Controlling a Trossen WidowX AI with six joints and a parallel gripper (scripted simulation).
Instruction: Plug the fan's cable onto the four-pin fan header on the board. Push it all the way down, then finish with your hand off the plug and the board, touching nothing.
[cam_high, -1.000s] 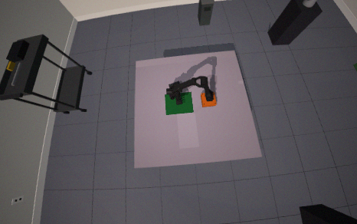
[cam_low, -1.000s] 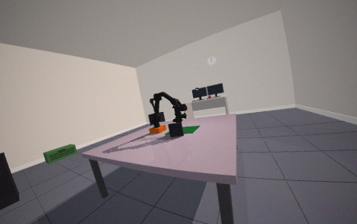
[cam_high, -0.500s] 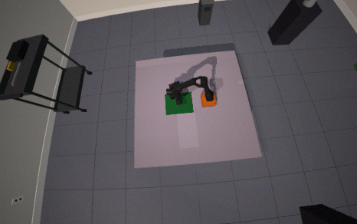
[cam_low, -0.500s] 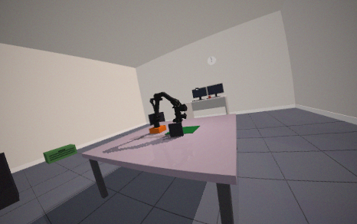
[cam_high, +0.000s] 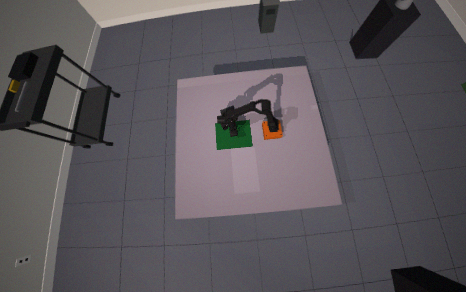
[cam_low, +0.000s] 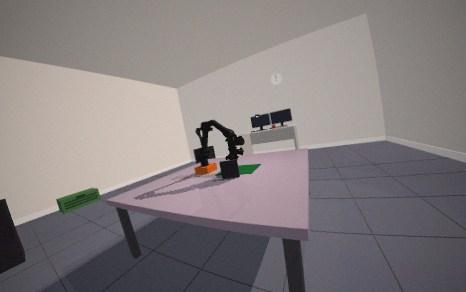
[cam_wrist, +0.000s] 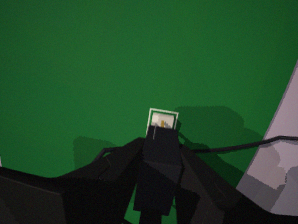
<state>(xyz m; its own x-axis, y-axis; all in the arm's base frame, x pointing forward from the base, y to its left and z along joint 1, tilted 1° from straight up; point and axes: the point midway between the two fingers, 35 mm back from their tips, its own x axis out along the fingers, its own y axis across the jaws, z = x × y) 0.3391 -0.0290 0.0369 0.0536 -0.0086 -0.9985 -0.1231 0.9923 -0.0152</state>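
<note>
The green board (cam_high: 241, 144) (cam_low: 251, 169) (cam_wrist: 75, 65) lies flat on the table. The header (cam_wrist: 162, 119), pale with gold pins inside a white outline, shows in the wrist view just beyond the plug. My gripper (cam_high: 234, 133) (cam_wrist: 160, 148) is over the board, shut on the black plug (cam_wrist: 162, 141). The plug overlaps the near side of the header in the wrist view, with part of the pins still visible. Its height above the pins cannot be told. The thin black cable (cam_wrist: 225, 149) runs off to the right. In the exterior view the fingertips are hidden behind a black box.
The black box (cam_low: 230, 169) covers the left part of the board in the exterior view. The arm's orange base (cam_high: 272, 135) (cam_low: 205, 169) stands to the right of the board in the top view. The cable crosses the board's right edge in the wrist view.
</note>
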